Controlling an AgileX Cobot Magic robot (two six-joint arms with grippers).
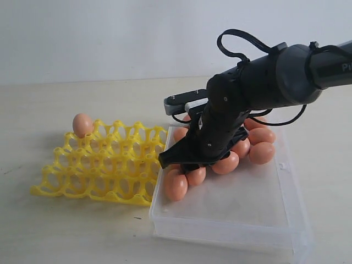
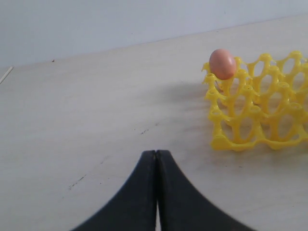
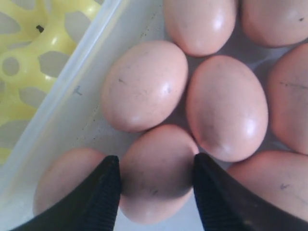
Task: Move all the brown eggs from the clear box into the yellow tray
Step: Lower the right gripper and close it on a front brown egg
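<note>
One brown egg (image 1: 82,125) sits in the far left corner cup of the yellow tray (image 1: 104,165); the left wrist view shows this egg (image 2: 222,63) on the tray (image 2: 260,120) too. Several brown eggs (image 1: 176,187) lie clustered in the clear box (image 1: 236,220). My right gripper (image 1: 179,165) is down among them near the box's left wall. Up close, the right gripper (image 3: 156,166) stands open with its fingers (image 3: 103,192) close on either side of one egg (image 3: 156,183) that lies on the box floor. My left gripper (image 2: 155,153) is shut and empty over bare table.
The clear box's wall (image 3: 72,96) runs near the straddled egg, with the yellow tray (image 3: 29,62) just beyond it. Other eggs (image 3: 144,86) crowd against that egg. The box's near right corner holds no eggs.
</note>
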